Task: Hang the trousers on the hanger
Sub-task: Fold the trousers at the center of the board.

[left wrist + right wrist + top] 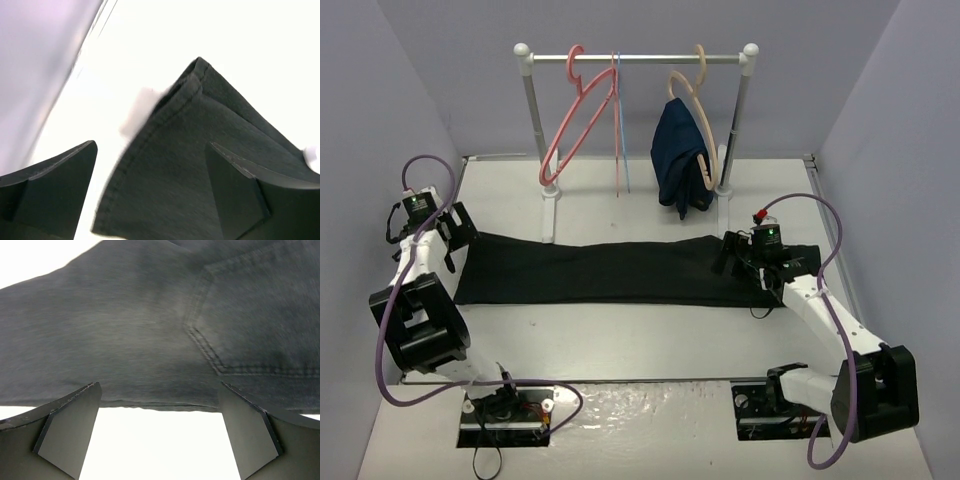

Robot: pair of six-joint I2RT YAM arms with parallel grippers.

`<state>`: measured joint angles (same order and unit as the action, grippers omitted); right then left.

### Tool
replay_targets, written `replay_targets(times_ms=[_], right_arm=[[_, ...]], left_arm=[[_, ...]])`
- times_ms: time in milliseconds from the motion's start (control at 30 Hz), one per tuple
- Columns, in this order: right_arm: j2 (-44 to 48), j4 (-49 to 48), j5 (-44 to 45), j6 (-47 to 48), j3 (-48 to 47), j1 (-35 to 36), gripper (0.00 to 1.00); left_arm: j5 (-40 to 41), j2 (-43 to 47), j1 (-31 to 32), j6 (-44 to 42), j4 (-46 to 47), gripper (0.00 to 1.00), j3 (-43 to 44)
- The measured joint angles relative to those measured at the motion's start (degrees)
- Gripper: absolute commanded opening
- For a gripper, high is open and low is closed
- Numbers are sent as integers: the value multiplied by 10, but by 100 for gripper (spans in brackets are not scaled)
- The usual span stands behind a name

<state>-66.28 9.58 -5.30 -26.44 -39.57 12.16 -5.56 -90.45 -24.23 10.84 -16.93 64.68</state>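
Note:
The black trousers (600, 270) lie flat across the table, legs' hem at the left, waist at the right. The salmon-pink hanger (575, 120) hangs on the rail's left part. My left gripper (458, 228) is open over the hem corner (170, 165); the fabric lies below its fingers (240, 190), not pinched. My right gripper (732, 255) is open at the waist end; in the right wrist view the trousers' edge (160, 365) with a pocket seam lies just beyond the fingertips (250, 435).
A white rail (635, 58) stands at the back on two posts. It also carries a thin light-blue hanger (623, 120) and a tan hanger (698, 110) with a navy garment (678, 155). Purple walls close both sides.

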Motion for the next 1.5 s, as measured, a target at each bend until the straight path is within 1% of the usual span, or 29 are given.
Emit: replay_targets(times_ms=[100,367,467,600,867,1033,1133,1200,1333,1500], right_arm=[[19,3,-13,15,-2,3,100],[68,13,-44,37,-2,3,100],[77,14,-52,41,-2,3,100],[76,14,-57,44,-2,3,100],[73,14,-57,49,-2,3,100],[72,13,-57,51,-2,3,100],[72,13,-57,51,-2,3,100],[73,13,-57,51,-1,3,100],[73,12,-57,51,3,3,100],[73,9,-57,51,5,3,100]], left_arm=[[-22,-44,-2,-39,-9,93,25],[-76,-144,-15,-112,-39,93,47],[-87,-166,-17,-132,-44,92,62],[-95,-177,-17,-143,-46,86,72],[-96,-174,-17,-166,-38,66,63],[-101,-165,-17,-175,-27,35,45],[-108,-160,-15,-173,-26,10,37],[-116,-159,-13,-169,-27,1,36],[-121,-154,-10,-158,-32,0,33],[-120,-138,-10,-124,-67,0,32]])
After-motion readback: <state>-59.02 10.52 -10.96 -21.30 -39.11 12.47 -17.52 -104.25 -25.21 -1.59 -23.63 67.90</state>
